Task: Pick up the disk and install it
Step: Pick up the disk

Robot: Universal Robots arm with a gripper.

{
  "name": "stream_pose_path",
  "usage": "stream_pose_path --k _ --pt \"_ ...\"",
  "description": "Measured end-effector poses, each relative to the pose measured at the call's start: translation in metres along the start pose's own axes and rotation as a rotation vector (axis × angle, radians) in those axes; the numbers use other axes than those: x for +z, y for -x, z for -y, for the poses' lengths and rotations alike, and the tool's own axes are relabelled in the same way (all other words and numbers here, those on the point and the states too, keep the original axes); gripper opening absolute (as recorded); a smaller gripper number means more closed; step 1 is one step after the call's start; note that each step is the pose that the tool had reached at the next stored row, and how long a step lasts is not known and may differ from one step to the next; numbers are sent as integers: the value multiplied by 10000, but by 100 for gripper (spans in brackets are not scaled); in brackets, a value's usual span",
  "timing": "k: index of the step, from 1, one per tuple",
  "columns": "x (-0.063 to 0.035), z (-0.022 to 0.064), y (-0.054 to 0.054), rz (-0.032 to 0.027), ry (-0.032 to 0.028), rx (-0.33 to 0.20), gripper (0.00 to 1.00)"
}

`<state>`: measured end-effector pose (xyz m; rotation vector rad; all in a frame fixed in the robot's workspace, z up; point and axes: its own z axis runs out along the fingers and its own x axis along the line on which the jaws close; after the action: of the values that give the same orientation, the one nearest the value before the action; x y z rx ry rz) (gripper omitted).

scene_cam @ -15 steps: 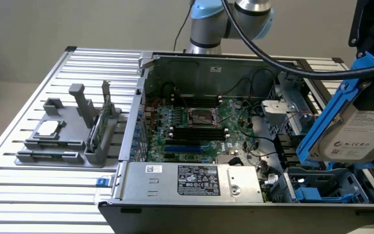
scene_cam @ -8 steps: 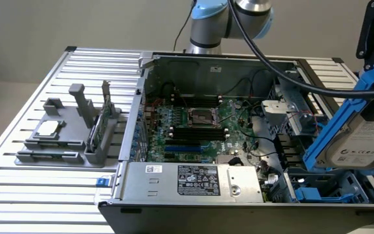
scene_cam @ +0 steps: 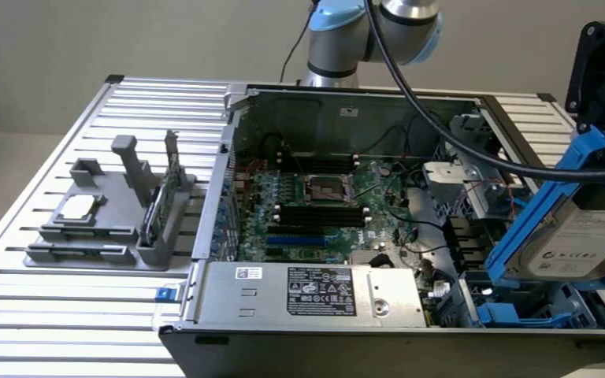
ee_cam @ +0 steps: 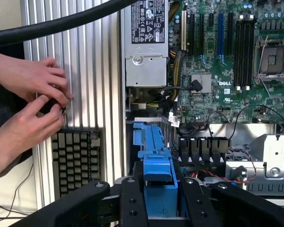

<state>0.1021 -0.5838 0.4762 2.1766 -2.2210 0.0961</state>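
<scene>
Exterior view: flat rectangular silver-grey hard drive (scene_cam: 586, 236) with white label, in blue plastic carrier frame, hanging on edge at the exterior view's right, over the near corner of the open black metal computer case (scene_cam: 334, 102). Clamped at the frame's upper end by the black pincer (scene_cam: 600, 118). Inside the case: green motherboard (scene_cam: 313, 197), silver boxy power supply (scene_cam: 313, 293), blue plastic drive-bay bracket (scene_cam: 528, 315) just below the drive. On the ribbed aluminium bench (scene_cam: 61, 315), at the exterior view's left: grey plastic holder (scene_cam: 92, 236) carrying a small square silver chip (scene_cam: 76, 207) and a thin green circuit card (scene_cam: 161, 209) standing upright.

Wrist view: blue carrier (ee_cam: 156, 161) pinched between the pincer's two black fingers (ee_cam: 132, 198), closed on it. Beside the case, a person's two hands (ee_cam: 31, 78) together on the bench, next to a dark keyboard (ee_cam: 75, 163).

Handling, as a judgement: stiff, dense for its size, shock-sensitive. Frame rails probably the safest hold; best kept off label face and underside.
</scene>
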Motion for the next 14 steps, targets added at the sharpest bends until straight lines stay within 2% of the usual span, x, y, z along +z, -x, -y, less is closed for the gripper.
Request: stream_pose_path --k 14 --pt "248 22 97 4 -25 -158 33"
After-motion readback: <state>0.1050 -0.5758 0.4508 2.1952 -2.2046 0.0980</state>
